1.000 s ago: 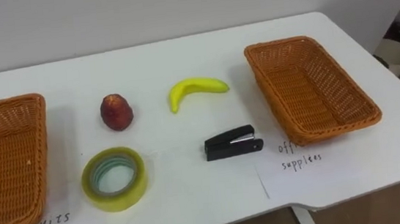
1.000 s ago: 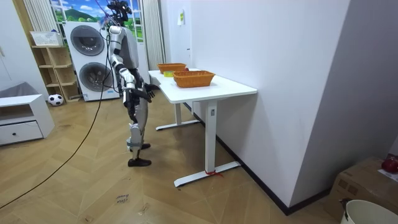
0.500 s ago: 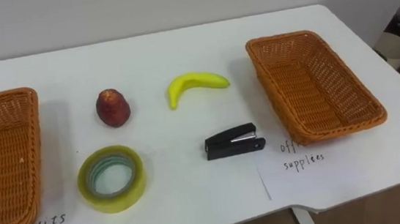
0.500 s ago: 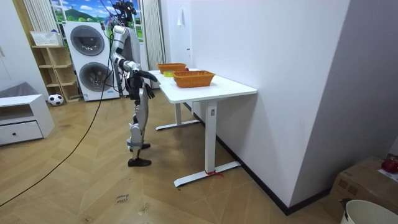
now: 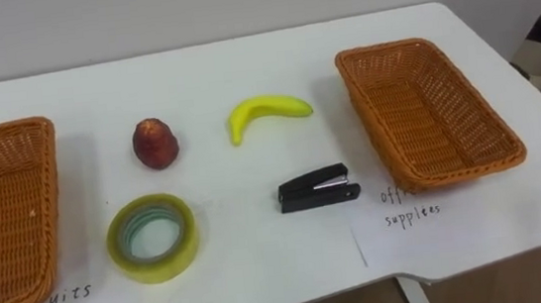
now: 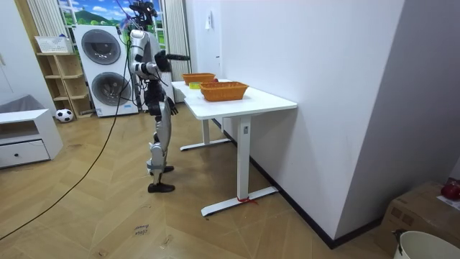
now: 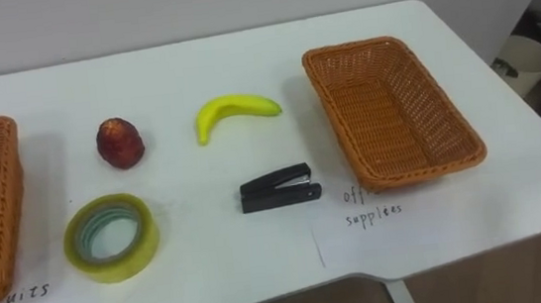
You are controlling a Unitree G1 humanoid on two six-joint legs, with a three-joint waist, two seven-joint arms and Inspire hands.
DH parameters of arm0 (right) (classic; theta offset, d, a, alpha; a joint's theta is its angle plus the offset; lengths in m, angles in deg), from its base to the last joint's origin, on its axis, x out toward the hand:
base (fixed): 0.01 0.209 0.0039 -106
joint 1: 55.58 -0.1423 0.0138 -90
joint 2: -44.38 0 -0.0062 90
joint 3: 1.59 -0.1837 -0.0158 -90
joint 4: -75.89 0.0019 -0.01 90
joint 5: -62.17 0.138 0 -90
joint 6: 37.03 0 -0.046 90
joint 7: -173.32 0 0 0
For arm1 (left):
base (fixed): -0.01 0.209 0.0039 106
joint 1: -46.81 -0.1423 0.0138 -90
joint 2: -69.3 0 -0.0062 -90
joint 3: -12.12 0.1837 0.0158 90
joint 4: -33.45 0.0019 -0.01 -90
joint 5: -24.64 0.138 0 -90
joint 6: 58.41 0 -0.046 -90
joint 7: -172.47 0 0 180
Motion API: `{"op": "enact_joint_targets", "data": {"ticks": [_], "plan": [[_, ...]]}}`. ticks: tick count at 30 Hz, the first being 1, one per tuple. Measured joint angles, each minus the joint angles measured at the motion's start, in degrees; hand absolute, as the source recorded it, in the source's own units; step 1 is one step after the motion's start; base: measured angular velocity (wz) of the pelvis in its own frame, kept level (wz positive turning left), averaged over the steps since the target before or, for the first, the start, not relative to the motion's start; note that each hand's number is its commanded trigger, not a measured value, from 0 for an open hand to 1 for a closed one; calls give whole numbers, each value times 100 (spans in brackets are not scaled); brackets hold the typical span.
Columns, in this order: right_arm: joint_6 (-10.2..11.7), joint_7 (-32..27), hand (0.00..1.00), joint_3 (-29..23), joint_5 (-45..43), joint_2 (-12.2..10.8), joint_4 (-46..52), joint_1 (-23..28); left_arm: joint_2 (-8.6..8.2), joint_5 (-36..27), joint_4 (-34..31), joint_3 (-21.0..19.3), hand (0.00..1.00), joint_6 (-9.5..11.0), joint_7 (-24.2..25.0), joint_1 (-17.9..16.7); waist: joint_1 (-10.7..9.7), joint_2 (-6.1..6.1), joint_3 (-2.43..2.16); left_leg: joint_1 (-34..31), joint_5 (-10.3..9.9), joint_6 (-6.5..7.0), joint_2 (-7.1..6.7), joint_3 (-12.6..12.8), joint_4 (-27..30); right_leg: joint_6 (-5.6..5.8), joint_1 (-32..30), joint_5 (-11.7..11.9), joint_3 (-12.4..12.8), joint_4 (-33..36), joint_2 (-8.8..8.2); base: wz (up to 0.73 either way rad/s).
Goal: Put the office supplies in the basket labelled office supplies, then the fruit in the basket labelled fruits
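**Robot raising an arm toward a table of unsorted items**

Since a second ago, one of the robot's arms has been lifting from beside its hip and is now reaching out level toward the table, as the room view shows. The robot is standing at the table's long front side, facing it. The outstretched hand (image 6: 185,57) is hovering short of the table edge. It is too small to tell whether its fingers are straight or curled, but this is the right arm. It appears to be holding nothing.

Seen from the robot's head, the white table (image 5: 242,65) is carrying four loose items between two empty wicker baskets. The left basket (image 5: 8,216) is sitting at the robot's far left and the right basket (image 5: 425,107) at its right. A handwritten note in front of each is marking the left one for fruit and the right one for office supplies.

A red fruit (image 5: 154,145) is resting toward the left, and a banana (image 5: 267,112) is lying near the middle. A roll of tape (image 5: 152,237) is lying flat near the front edge, close to the left basket. A black stapler (image 5: 318,188) is lying just beside the right basket, apart from it.

The stapler's long side is running left to right across the table, its nose pointing toward its basket. It is probably the easiest first pick, with the right hand being the nearer one. The tape will be needing the longest carry, across the whole table.
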Motion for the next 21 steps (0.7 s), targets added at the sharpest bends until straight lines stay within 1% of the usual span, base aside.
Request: {"op": "enact_joint_targets", "data": {"ticks": [1,3,4,6,8,9,12,14,16,18,21], "plan": [[35,36,0,37,-28,52,153,-9,2,0,1,0,0,2,-2,23,10,-26,-2,-10,0,0,0,1,0,-1,-15,1,1,2,1,-3],[37,211,0,86,-18,196,372,-48,7,19,8,-3,0,11,-1,18,47,-41,-18,-23,0,0,3,6,1,-4,-28,3,-11,2,2,0],[37,252,0,92,-18,225,415,-49,10,46,0,-4,0,12,0,20,71,-47,-23,-22,0,0,5,8,1,-4,-30,3,-16,2,3,0],[37,377,0,99,-19,250,560,-63,15,148,-8,-4,0,13,2,30,134,-83,-31,-24,0,0,9,8,1,-4,-33,3,-36,1,6,0],[37,524,0,104,-14,259,648,-212,14,179,-2,-13,0,13,5,28,230,-108,-41,-11,-1,0,7,25,-1,-5,-34,3,-24,1,6,-2],[37,551,0,103,-15,261,680,-252,15,209,-2,-25,0,13,5,28,247,-110,-42,-6,-1,0,7,31,-1,-5,-34,3,-25,1,6,-3],[37,656,0,128,-250,278,792,-524,47,269,16,-70,0,13,5,25,291,-98,-39,5,0,0,7,1,1,-5,-6,3,-86,-1,1,5],[37,771,0,272,-545,342,796,-741,50,271,23,-57,0,9,6,-9,295,-60,-32,7,0,0,7,-1,5,-4,7,3,-129,-6,-3,0],[36,918,0,391,-707,350,811,-833,49,267,23,-23,0,2,11,-19,297,-29,-23,19,0,0,7,-7,11,-4,38,3,-160,-12,-5,2],[30,1032,0,515,-714,351,811,-910,39,268,23,20,0,2,36,-20,301,-3,-27,24,0,0,7,-12,15,-4,51,3,-172,-13,-7,3],[12,1226,0,744,-847,376,814,-1124,18,270,23,59,0,2,68,-12,319,15,-21,22,1,-1,9,-13,15,-4,47,3,-182,-12,-5,0]]}}
